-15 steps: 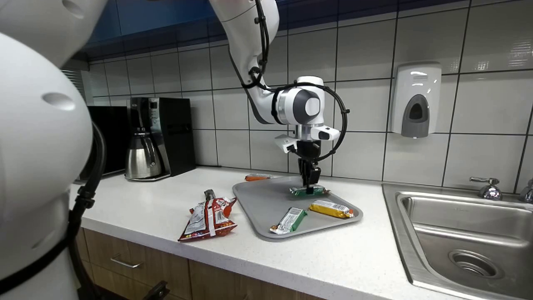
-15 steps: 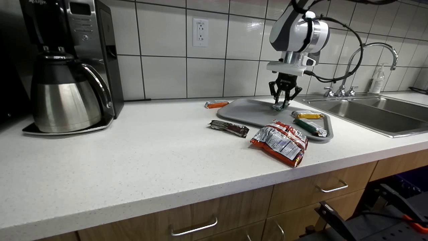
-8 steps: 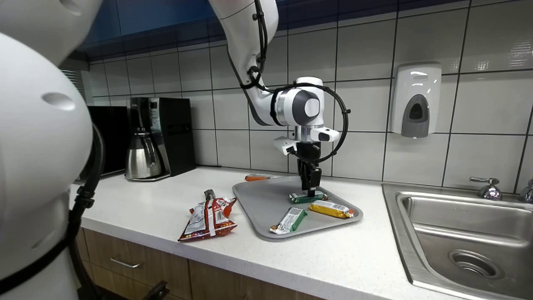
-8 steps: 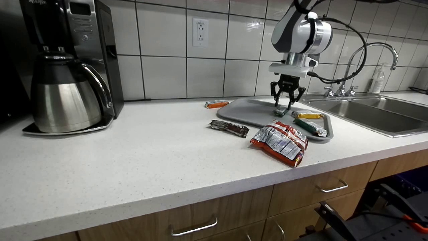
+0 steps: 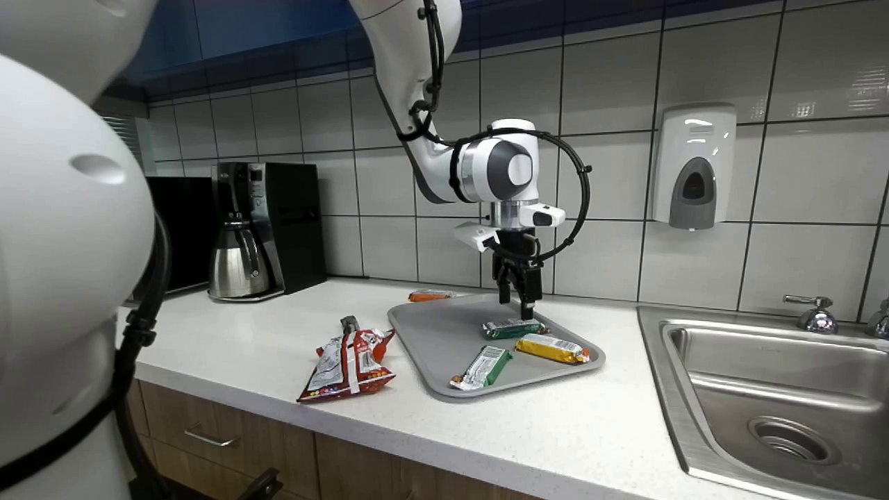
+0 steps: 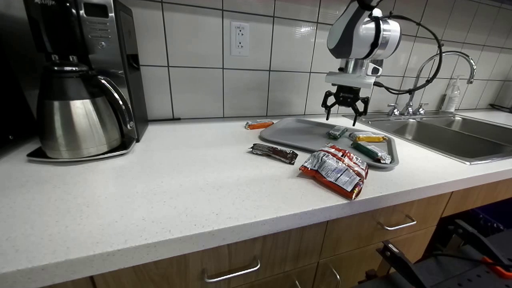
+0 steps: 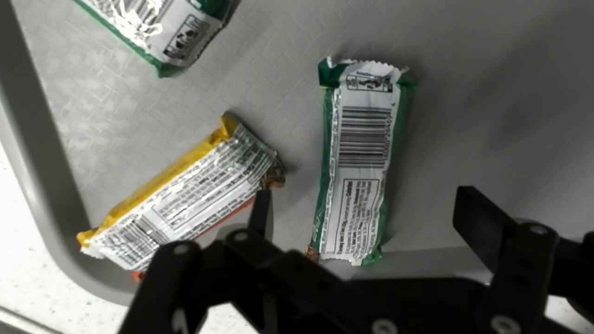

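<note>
OK so the hand (image 6: pixel 341 121) is spread really wide with nothing in it, hanging a little above the gray tray (image 5: pixel 444 337). Right underneath, lined up between its fingers (image 7: pixel 478 222) in the wrist view, a green-wrapped snack bar (image 7: pixel 357 162) lies flat on the tray, barcode side up and not touched. There's a yellow-wrapped bar (image 7: pixel 185 195) below and just outside one finger, and a second green bar (image 5: pixel 483 368) farther out from the hand, both on the tray too. Well apart from the hand, off the tray, an orange-wrapped bar (image 6: pixel 259 125), a brown-wrapped bar (image 6: pixel 274 153) and a red snack bag (image 6: pixel 336 172) lie on the counter (image 6: pixel 160 192).
</note>
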Controlling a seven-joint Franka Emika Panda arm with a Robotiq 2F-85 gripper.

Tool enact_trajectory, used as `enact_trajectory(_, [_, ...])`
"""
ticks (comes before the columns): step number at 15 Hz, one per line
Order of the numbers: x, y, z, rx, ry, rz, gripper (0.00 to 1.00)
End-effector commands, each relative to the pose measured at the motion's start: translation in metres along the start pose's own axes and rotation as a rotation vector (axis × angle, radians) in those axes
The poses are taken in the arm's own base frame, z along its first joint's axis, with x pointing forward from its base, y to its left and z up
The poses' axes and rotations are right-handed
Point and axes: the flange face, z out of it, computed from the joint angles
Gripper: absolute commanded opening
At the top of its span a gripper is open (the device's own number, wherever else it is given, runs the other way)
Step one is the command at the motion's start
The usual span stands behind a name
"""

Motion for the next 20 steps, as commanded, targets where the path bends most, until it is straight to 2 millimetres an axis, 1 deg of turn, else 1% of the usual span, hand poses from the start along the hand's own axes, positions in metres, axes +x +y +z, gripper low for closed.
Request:
enact_trajectory(1, [-0.006, -0.005, -0.015, 0.007, 0.012, -0.033, 1.00])
enact_trajectory(3, [-0.008, -0.015, -0.016, 0.012, 0.014, -0.026, 1.00])
enact_trajectory(6, [-0.016, -0.035, -0.017, 0.017, 0.014, -0.034, 1.00])
enact_trajectory(12, [-0.037, -0.087, -0.025, 0.045, 0.022, -0.032, 1.00])
enact_trajectory(15, [-0.046, -0.113, -0.022, 0.050, 0.021, -0.014, 1.00])
enact_trajectory(20, [-0.060, -0.149, -0.014, 0.056, 0.020, 0.020, 1.00])
